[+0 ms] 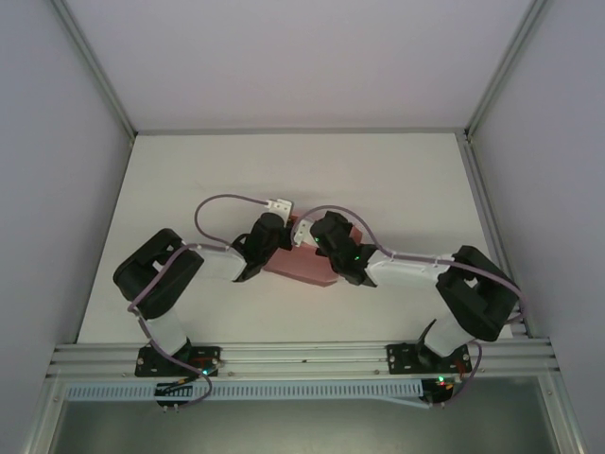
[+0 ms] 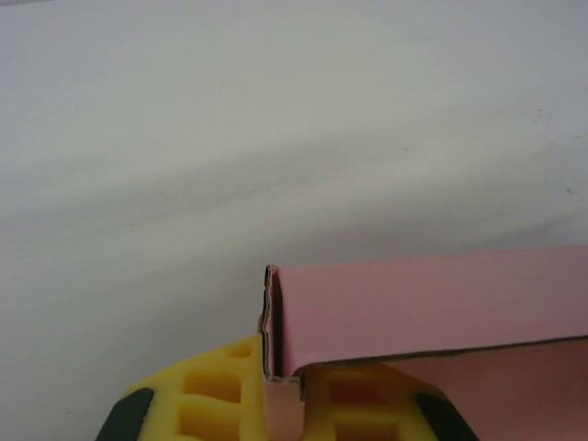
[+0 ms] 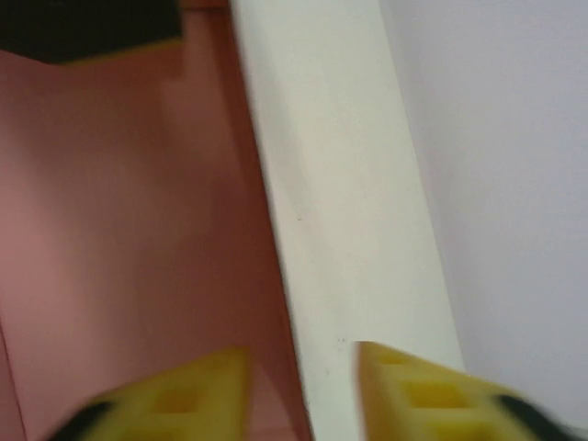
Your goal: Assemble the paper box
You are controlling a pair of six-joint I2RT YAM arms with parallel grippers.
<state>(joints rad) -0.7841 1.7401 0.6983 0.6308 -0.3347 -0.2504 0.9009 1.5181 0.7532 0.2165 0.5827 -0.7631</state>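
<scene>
The paper box (image 1: 302,267) is seen lying on the table (image 1: 397,180) between the two arms, a folded corner at its left end being pinched tight by the left gripper (image 2: 280,409), while the right gripper (image 3: 303,390) is held parted over the box's back edge, nothing clasped.

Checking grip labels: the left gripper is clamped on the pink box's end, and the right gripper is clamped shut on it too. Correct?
Not quite. The right gripper is open: the right wrist view shows its yellow fingers apart, table visible between them. The left gripper is indeed clamped on the paper box.
</scene>
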